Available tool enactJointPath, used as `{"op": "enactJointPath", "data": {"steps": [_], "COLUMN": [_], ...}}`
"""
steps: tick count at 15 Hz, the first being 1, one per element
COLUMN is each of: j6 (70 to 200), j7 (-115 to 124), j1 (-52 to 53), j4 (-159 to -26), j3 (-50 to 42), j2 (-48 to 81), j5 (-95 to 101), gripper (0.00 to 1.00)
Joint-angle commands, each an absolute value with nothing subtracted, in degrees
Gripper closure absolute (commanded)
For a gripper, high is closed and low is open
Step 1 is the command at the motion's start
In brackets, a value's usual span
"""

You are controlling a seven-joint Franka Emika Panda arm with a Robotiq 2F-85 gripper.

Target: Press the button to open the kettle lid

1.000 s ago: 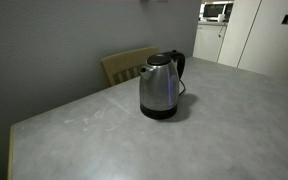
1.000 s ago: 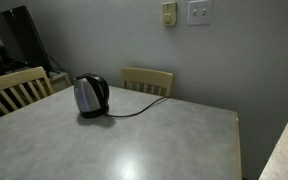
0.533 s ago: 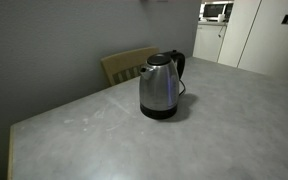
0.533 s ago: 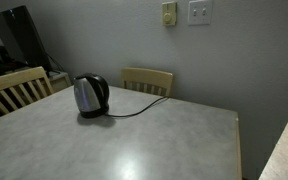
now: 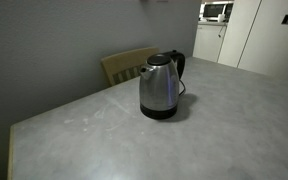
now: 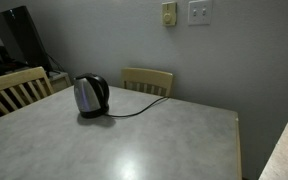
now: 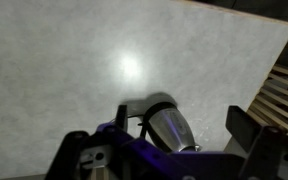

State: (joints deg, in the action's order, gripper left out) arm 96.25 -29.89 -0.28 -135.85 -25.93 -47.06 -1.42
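The brushed steel kettle (image 5: pixel 159 88) stands upright on its black base on the grey table (image 5: pixel 224 130), with its black handle toward the far side. The kettle lid (image 5: pixel 160 60) sits shut on its neck. The kettle also shows in an exterior view (image 6: pixel 91 96) near the table's left part. In the wrist view the kettle (image 7: pixel 172 125) lies well below, between my two dark fingers. My gripper (image 7: pixel 156 130) is open and empty, high above the kettle. The arm does not show in either exterior view.
A black cord (image 6: pixel 134 112) runs from the kettle toward the wall. Wooden chairs stand at the table's edges (image 5: pixel 127 65) (image 6: pixel 147 80) (image 6: pixel 16 88). A grey wall with switches (image 6: pixel 199 12) is behind. A microwave (image 5: pixel 216 12) sits far back.
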Motion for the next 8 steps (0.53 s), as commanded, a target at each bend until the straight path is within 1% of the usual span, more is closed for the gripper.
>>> {"op": "enactJointPath", "data": {"steps": [1, 4, 8], "j6": [97.6, 96.5, 94.2], "j7": [-31.4, -30.9, -30.1], "j1": [-0.4, 1.3, 4.4], "j4": [-134.6, -129.7, -120.0], "j3": [-25.6, -24.3, -20.7], "j2": [-45.2, -40.9, -31.8], "j5": [-3.2, -3.4, -3.4], "gripper": [0.0, 0.0, 0.0]}}
